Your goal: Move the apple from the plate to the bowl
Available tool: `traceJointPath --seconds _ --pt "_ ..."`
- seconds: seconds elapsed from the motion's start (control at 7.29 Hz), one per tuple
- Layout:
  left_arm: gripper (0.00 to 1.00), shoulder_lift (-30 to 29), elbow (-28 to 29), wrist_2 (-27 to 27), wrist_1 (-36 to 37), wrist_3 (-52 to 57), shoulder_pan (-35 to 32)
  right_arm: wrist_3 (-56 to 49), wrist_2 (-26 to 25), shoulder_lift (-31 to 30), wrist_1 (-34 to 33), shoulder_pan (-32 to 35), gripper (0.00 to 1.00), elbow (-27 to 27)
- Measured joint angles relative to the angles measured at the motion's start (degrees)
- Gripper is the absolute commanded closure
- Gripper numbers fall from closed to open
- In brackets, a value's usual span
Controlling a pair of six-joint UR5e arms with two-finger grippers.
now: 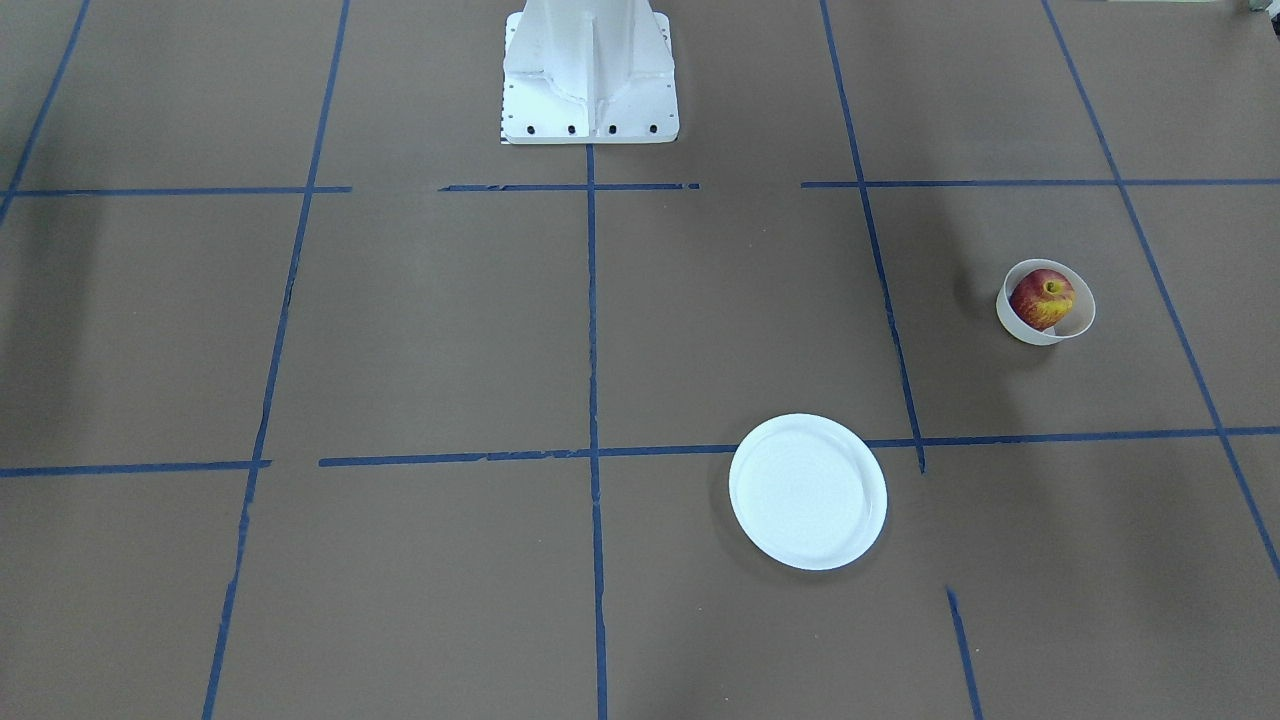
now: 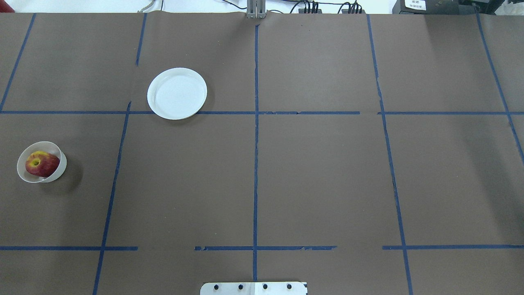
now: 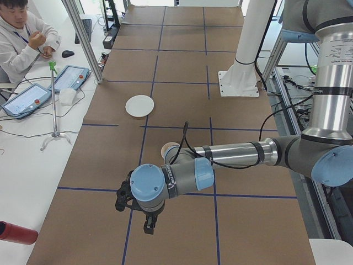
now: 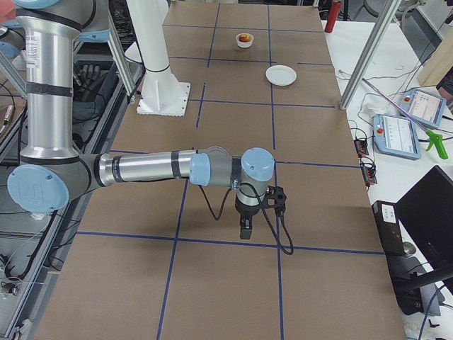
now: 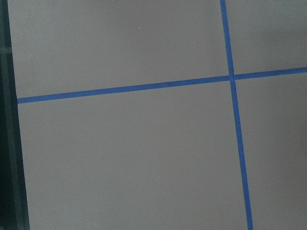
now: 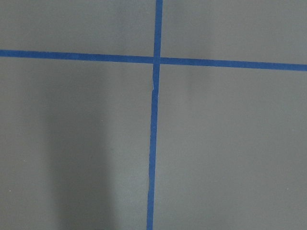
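The red and yellow apple (image 1: pixel 1041 298) lies inside the small cream-white bowl (image 1: pixel 1068 333), stem dimple up; it also shows in the overhead view (image 2: pixel 41 164) in the bowl (image 2: pixel 59 169) at the table's left. The white plate (image 1: pixel 807 491) is bare, also in the overhead view (image 2: pixel 177 93). Both arms are raised above the table. My left gripper (image 3: pixel 149 223) shows only in the exterior left view and my right gripper (image 4: pixel 244 230) only in the exterior right view, both pointing down; I cannot tell whether they are open or shut. Neither is near the bowl or plate.
The brown table (image 2: pixel 319 176) is marked with blue tape lines. The white robot base (image 1: pixel 590 75) stands at the table's edge. An operator (image 3: pixel 22 33) sits at a side desk with tablets (image 3: pixel 69 77). Both wrist views show only table and tape.
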Motion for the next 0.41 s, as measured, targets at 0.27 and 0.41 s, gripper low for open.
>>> traceJointPath --seconds 0.27,0.41 --pt "0.0 -0.1 -0.2 -0.2 -0.2 0.0 0.0 0.0 0.0 0.0 0.0 0.0 0.0 0.0" --pt "0.0 -0.4 -0.2 -0.3 -0.2 0.0 0.0 0.0 0.0 0.0 0.0 0.0 0.0 0.0"
